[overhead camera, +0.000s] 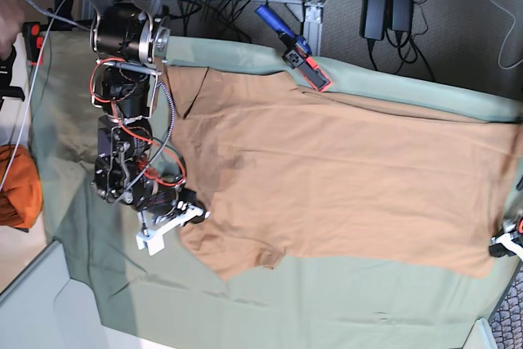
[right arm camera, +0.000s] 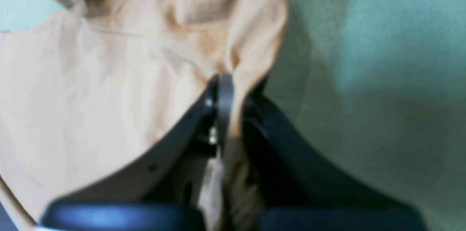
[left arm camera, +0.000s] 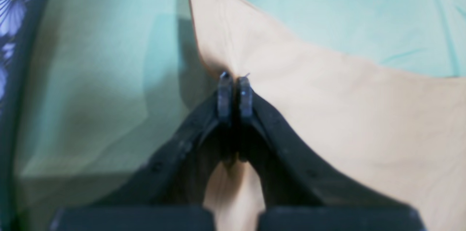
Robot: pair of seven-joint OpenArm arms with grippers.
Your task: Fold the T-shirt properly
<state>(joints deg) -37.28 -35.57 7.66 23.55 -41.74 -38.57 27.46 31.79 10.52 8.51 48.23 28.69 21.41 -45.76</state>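
Both grippers pinch the T-shirt [overhead camera: 343, 177], which lies spread flat on the sage-green table cloth [overhead camera: 327, 308]. The left gripper [left arm camera: 235, 92] has its jaws pressed together on the shirt's edge beside a pointed corner, with bare cloth open to one side. The right gripper [right arm camera: 222, 96] clamps a bunched fold at the shirt's opposite end. Beyond the shirt's left edge sits a deep-orange bundle [overhead camera: 18, 187], well apart.
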